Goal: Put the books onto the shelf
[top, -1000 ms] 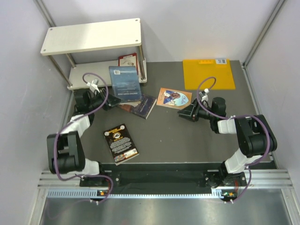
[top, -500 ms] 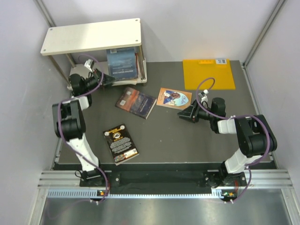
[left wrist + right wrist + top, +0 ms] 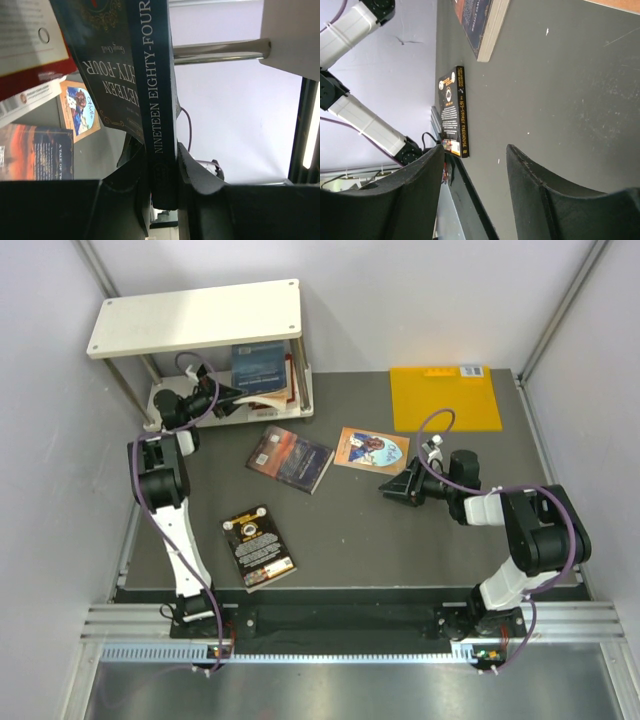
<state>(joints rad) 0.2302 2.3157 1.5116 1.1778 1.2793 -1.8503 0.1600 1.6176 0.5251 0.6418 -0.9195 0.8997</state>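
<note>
— Blue book (image 3: 258, 362): where?
— Under the shelf (image 3: 195, 315) top board, over the lower tier, 10 o'clock on the table (image 3: 350, 540). Spine end clamped in the left gripper (image 3: 226, 400). Can't tell if it touches the lower board.
— Neighbours?
— Red-and-white book (image 3: 289, 380) just at its 3 o'clock, same tier.
— Others?
— Flat on the table. Glow-cover book (image 3: 290, 457) near centre, orange-brown book (image 3: 372, 450) at its 3 o'clock, black book (image 3: 259, 546) at 7.
— And the right gripper (image 3: 388, 488)?
— Jaws apart, nothing between them, low over the table; orange-brown book near, at its 11. Yellow sheet (image 3: 445, 397) at 1 o'clock.
</note>
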